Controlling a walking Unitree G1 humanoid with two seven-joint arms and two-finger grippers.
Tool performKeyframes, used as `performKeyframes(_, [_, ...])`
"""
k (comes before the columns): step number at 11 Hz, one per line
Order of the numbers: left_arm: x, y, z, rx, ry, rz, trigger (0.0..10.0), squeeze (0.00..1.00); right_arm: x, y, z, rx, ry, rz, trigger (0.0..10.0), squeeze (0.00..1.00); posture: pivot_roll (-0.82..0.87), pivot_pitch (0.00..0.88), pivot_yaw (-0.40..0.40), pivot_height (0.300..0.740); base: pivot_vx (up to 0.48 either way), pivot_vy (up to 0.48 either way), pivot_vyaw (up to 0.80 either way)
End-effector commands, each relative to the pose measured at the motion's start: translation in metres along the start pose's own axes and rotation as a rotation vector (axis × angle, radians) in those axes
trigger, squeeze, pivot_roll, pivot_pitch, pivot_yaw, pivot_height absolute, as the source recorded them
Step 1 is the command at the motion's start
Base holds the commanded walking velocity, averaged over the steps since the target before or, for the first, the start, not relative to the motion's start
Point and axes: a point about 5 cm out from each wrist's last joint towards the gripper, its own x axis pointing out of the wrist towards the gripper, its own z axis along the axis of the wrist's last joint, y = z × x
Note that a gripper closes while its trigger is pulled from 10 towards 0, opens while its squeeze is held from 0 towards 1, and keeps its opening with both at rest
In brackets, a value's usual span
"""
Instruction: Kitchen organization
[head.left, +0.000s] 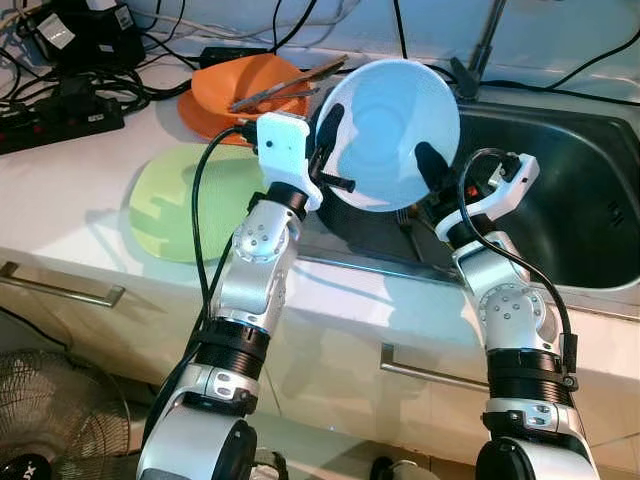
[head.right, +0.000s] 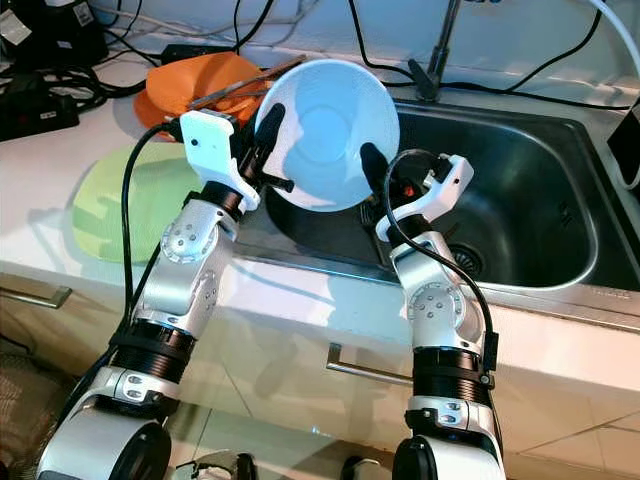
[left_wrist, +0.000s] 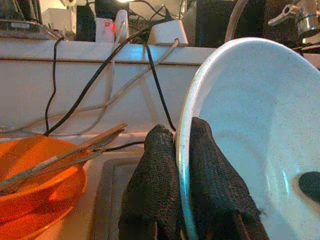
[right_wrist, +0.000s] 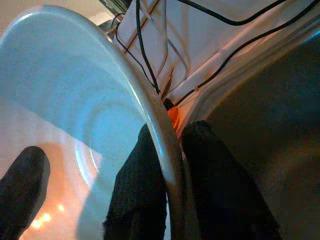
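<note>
The left gripper (head.left: 327, 140) pinches the left rim of the pale blue bowl (head.left: 390, 130). The right gripper (head.left: 432, 165) pinches the right rim. Two grips likely keep the big bowl from tipping. It is held up on its side, over the left side of the sink (head.left: 570, 200). The bowl is round, smooth and shiny, with nothing inside.

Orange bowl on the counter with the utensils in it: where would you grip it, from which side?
Pinch the orange bowl by its bare near rim, coming in from the robot's left side. The utensils lie across its sink side, so that rim is blocked. Both hands are now shut on the pale blue bowl.
</note>
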Motion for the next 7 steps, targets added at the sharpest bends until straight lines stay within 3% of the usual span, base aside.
performKeyframes(1, [-0.0003,0.0033,0.0068,0.02,-0.027,0.015,10.0,0.0,0.0017,0.0041,0.0031,0.01,-0.009,0.02,0.0,0.0,0.06,0.047,0.039,0.74,0.0,0.0,0.0])
performKeyframes(7, [0.0014,0.0089,0.0058,0.055,-0.009,0.041,10.0,0.0,0.0039,0.0044,0.0031,0.015,-0.022,0.011,0.0,0.0,0.06,0.06,0.041,0.74,0.0,0.0,0.0])
